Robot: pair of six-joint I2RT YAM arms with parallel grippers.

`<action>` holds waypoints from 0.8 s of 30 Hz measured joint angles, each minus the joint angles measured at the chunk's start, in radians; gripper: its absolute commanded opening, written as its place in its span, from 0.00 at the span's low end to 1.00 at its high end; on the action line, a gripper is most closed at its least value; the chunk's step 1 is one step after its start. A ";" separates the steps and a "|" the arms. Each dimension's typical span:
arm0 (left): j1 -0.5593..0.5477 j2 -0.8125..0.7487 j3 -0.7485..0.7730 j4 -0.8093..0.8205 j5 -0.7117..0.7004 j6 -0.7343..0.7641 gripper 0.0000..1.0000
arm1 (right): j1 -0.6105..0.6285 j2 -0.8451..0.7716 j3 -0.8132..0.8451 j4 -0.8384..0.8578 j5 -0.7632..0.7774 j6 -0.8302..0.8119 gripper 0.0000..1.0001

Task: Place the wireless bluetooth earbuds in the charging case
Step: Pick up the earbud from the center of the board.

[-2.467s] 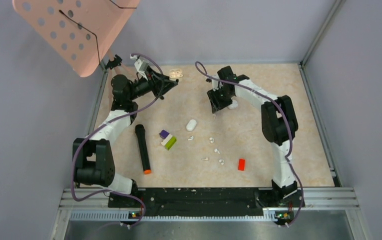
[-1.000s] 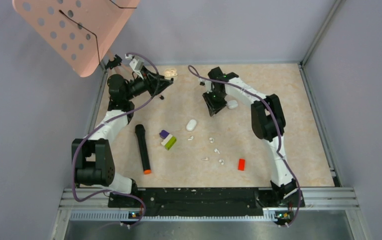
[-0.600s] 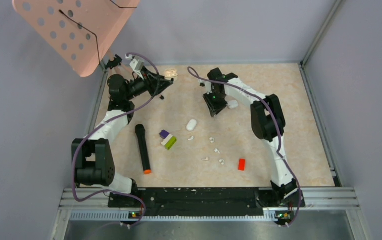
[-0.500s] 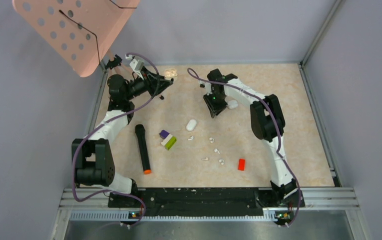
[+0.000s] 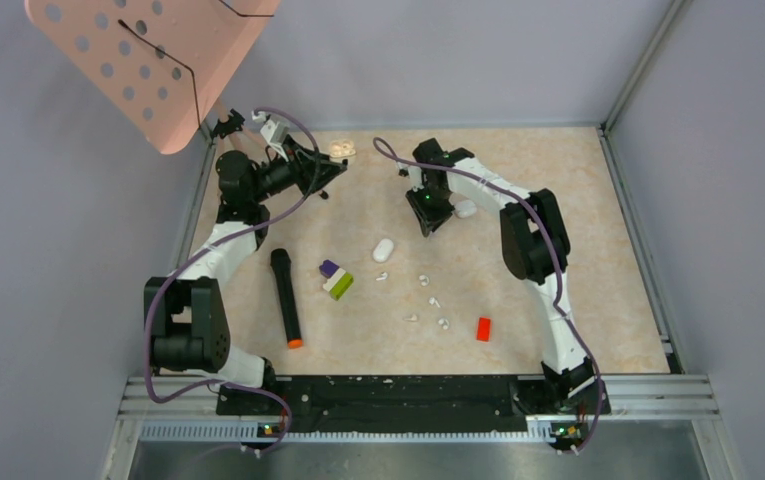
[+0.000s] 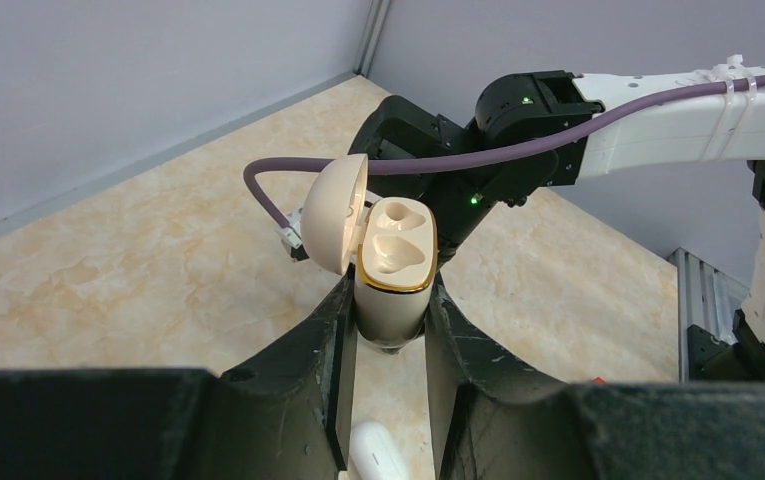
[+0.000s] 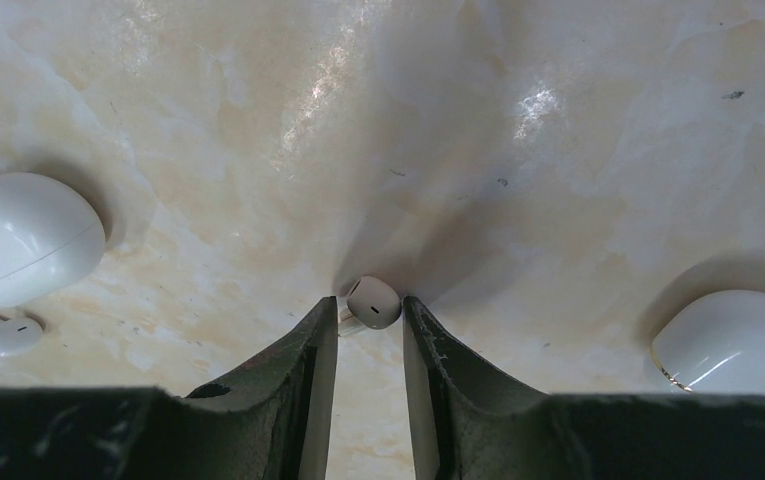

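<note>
My left gripper [image 6: 391,300] is shut on the cream, gold-rimmed charging case [image 6: 395,290]. It holds the case upright above the table at the far left, lid [image 6: 336,225] swung open and both wells empty; from above the case [image 5: 339,149] shows at the fingertips. My right gripper [image 7: 370,305] points down at the table's middle back [image 5: 427,222]. Its fingertips are around a white earbud [image 7: 374,302], not yet gripping it. More earbuds [image 5: 423,279] lie scattered nearer the front, one [image 7: 8,335] beside a white case.
Two shut white pebble cases [image 5: 384,249] [image 5: 466,208] flank the right gripper. A purple-green-white brick [image 5: 336,280], a black microphone [image 5: 286,298] and a red brick [image 5: 483,328] lie nearer the front. A pink perforated board [image 5: 148,60] overhangs the far left corner.
My right gripper has lowered a little and its jaws have narrowed around the earbud. The left arm holds the open case still.
</note>
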 measured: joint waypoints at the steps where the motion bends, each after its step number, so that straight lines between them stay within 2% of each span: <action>1: 0.000 0.000 0.000 0.000 0.000 0.000 0.00 | 0.000 0.000 0.000 0.000 0.000 0.000 0.30; 11: 0.000 0.000 0.000 0.000 0.000 0.000 0.00 | 0.002 0.003 0.003 -0.002 0.008 0.002 0.30; 17: 0.000 0.000 -0.002 0.000 0.000 0.000 0.00 | 0.004 0.015 0.023 -0.009 0.012 0.008 0.34; 24: 0.000 0.000 -0.002 0.000 0.000 0.000 0.00 | 0.005 0.026 0.042 -0.011 0.023 0.011 0.26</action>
